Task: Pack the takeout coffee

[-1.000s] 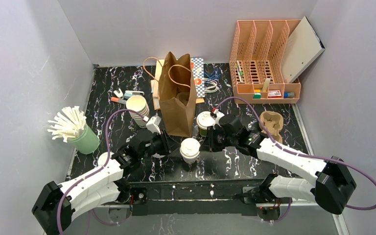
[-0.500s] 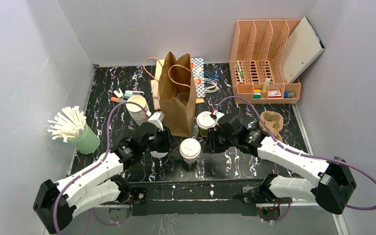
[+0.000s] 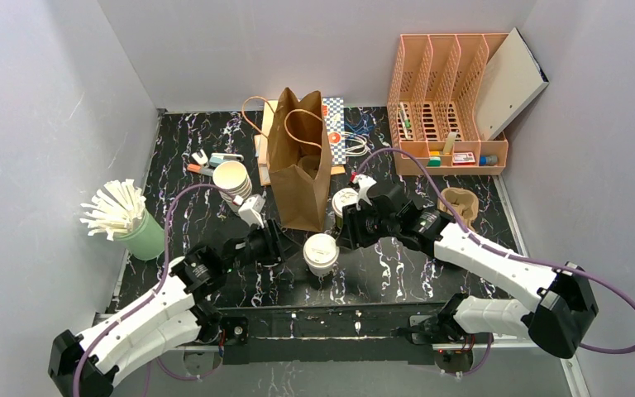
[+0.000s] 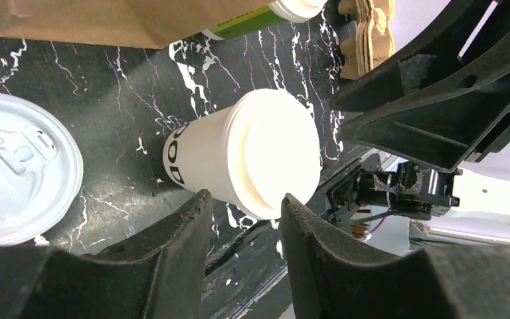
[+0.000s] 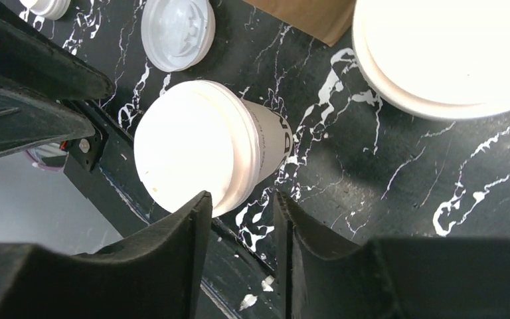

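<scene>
"The left gripper (image 4: 244,199), what's it up to?"

"Its fingers are parted with nothing between them. The cream cup (image 4: 246,156) stands just past the tips, upright on the table (image 4: 106,100), with its white lid on."

"And the right gripper (image 5: 241,197)?"

"Much the same: spread and holding nothing. It faces that cup from the other side, so the cup sits between the two."

"Where's the other coffee?"

"The green cup (image 3: 345,204) is upright just beside the brown paper bag (image 3: 299,178), on the bag's right, close to the right arm. Neither cup is in the bag."

"Anything else nearby?"

"A loose white lid (image 4: 20,176) lies flat on the table by the left gripper. A cardboard cup carrier (image 3: 456,204) sits farther right."
</scene>
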Controlling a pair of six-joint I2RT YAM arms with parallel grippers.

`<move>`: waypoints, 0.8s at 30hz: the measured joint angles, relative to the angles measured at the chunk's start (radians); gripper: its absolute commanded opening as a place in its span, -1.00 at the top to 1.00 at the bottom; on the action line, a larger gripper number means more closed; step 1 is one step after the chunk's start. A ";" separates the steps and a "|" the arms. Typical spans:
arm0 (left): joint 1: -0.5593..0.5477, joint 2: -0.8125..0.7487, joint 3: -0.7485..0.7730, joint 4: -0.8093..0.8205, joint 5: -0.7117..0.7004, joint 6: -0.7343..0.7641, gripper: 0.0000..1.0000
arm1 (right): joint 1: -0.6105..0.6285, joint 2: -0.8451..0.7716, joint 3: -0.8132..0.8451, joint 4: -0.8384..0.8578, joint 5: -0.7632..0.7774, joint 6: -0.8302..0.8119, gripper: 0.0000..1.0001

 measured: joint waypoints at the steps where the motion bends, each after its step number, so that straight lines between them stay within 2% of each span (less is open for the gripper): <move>1: 0.000 -0.019 -0.014 0.000 0.003 -0.013 0.27 | 0.000 0.002 0.001 0.005 -0.008 -0.018 -0.14; 4: 0.000 -0.045 -0.037 0.010 0.016 -0.045 0.34 | 0.000 0.017 0.028 0.002 -0.035 -0.070 -0.55; 5: 0.000 -0.045 -0.044 0.017 0.021 -0.055 0.35 | 0.003 0.028 0.047 -0.005 -0.040 -0.087 -0.78; 6: 0.000 -0.045 -0.053 0.029 0.026 -0.064 0.35 | 0.010 0.039 0.069 -0.011 -0.039 -0.110 -0.93; 13: 0.000 -0.088 -0.178 0.127 0.047 -0.146 0.38 | 0.130 0.040 0.103 -0.010 -0.011 -0.290 -0.97; 24: 0.000 -0.054 -0.199 0.224 0.062 -0.181 0.40 | 0.138 0.192 0.140 0.014 -0.008 -0.431 -0.96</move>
